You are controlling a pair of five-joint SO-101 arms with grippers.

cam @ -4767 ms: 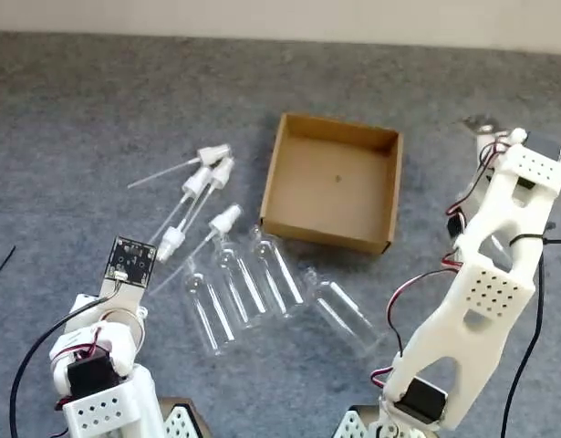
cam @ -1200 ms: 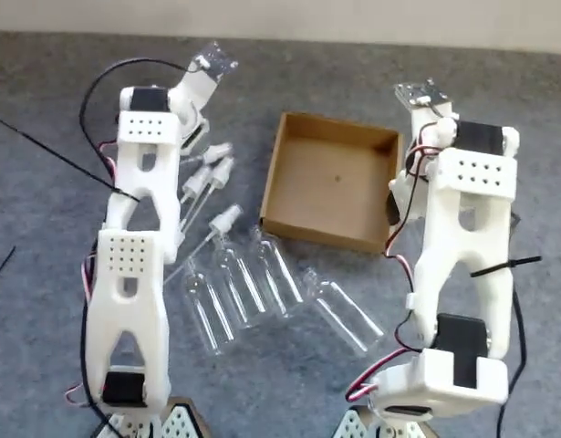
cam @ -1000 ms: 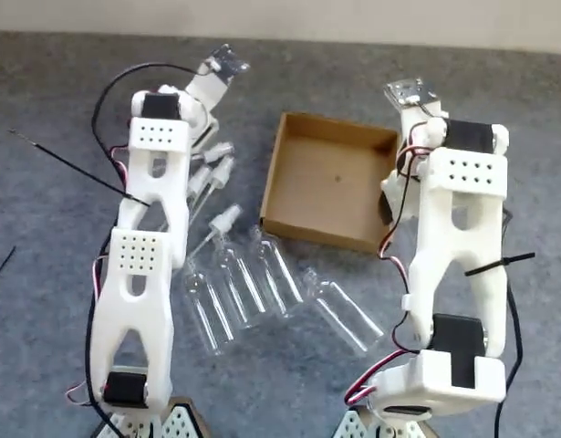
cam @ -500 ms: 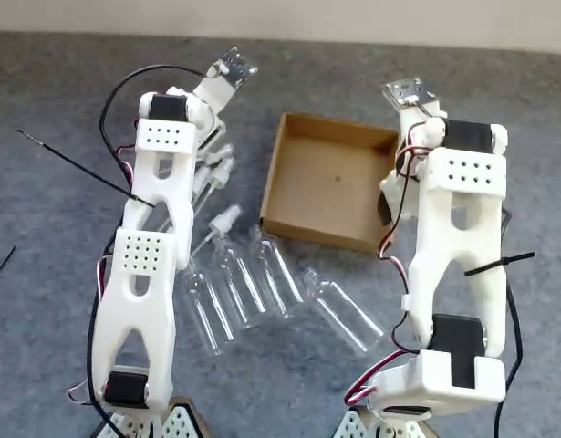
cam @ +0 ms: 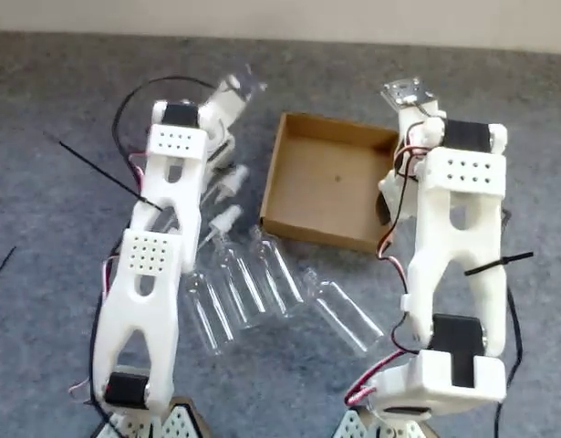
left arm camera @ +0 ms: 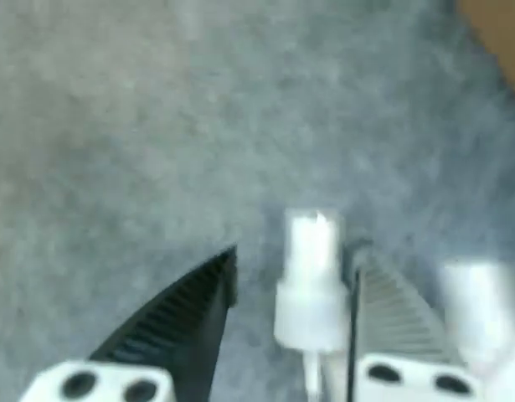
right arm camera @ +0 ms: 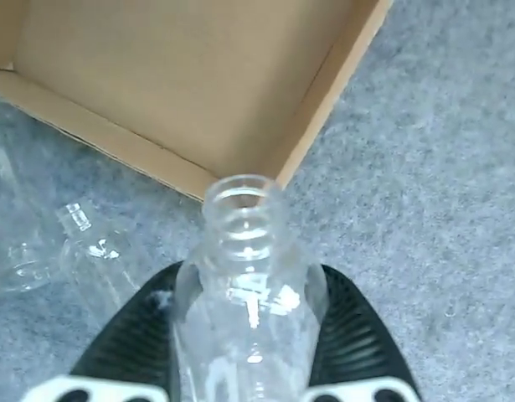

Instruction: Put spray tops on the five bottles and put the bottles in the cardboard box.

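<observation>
In the left wrist view a white spray top [left arm camera: 311, 280] stands between the open fingers of my left gripper [left arm camera: 295, 255], close to one finger [left arm camera: 391, 306]; a second spray top [left arm camera: 475, 301] lies just outside it. From above, the left arm [cam: 175, 151] stretches over the spray tops [cam: 233, 175]. My right gripper [right arm camera: 250, 272] is shut on a clear bottle [right arm camera: 244, 243] with an open, capless neck, held near the edge of the cardboard box [right arm camera: 157, 75]. Several capless bottles [cam: 244, 287] lie on the table in front of the box [cam: 330, 182].
Grey carpet covers the table [cam: 61, 109]. One bottle [cam: 344, 315] lies apart from the others, close to the right arm [cam: 458, 228]. More lying bottles [right arm camera: 81, 239] sit beside the box's front wall. A black cable [cam: 98, 169] trails from the left arm.
The left arm has swung right toward the box and come down over the spray tops. The right arm has risen and moved sideways.
</observation>
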